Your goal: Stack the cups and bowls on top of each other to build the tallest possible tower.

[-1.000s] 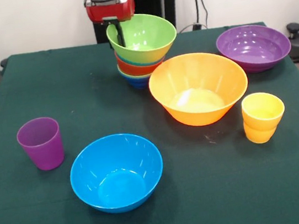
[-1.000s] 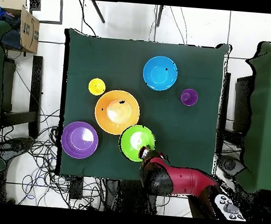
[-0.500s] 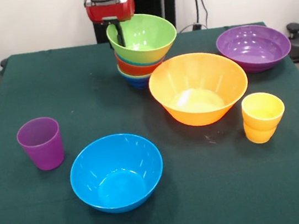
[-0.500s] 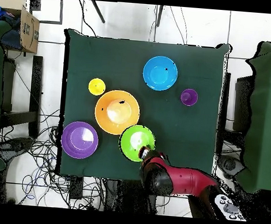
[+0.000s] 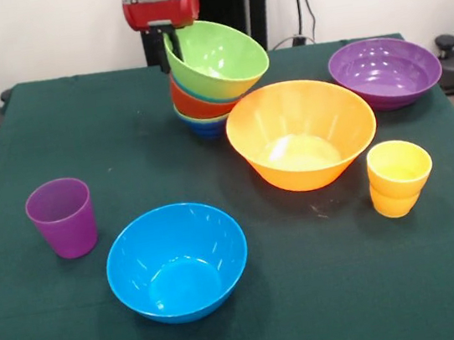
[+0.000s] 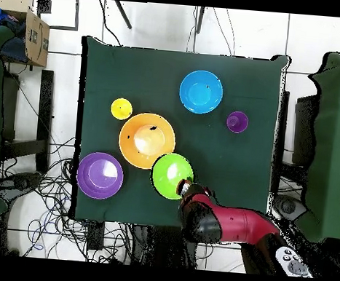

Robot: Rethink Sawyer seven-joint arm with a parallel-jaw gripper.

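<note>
Green plastic tops the tower [image 5: 212, 79], and that large green bowl [image 5: 219, 56] now sits higher and more steeply tipped than a second ago, its mouth turned toward the orange bowl [image 5: 302, 132]. The whole pile of nested bowls has not come up with it: the small dark blue bowl [image 5: 207, 128] at the bottom still rests on the table [image 5: 52, 127], as it did half a second ago. The pincer [image 5: 172, 39] is clamped on the green bowl's rim at the side facing the robot, one finger inside the bowl and the other in plain view outside the wall, so the stack is being pulled by its top bowl. Overhead, the green bowl [image 6: 172, 175] has edged a little toward the orange bowl [image 6: 147, 140], and the arm [image 6: 225, 222] has shifted with it.

The tower stands near the robot's edge of the table, about midway along it. The rest has not moved: the wide purple bowl [image 5: 385, 71] toward a corner on the robot's side, the yellow cup [image 5: 400, 176] beside the orange bowl, the large blue bowl [image 5: 177, 261] near the edge opposite the robot, and the purple cup [image 5: 63, 217] next to it.

My reading is that the pile is to be carried as one unit, probably to a wider base. A rim grip on a leaning, loosely nested stack looks risky; the lower bowls could slip out.
</note>
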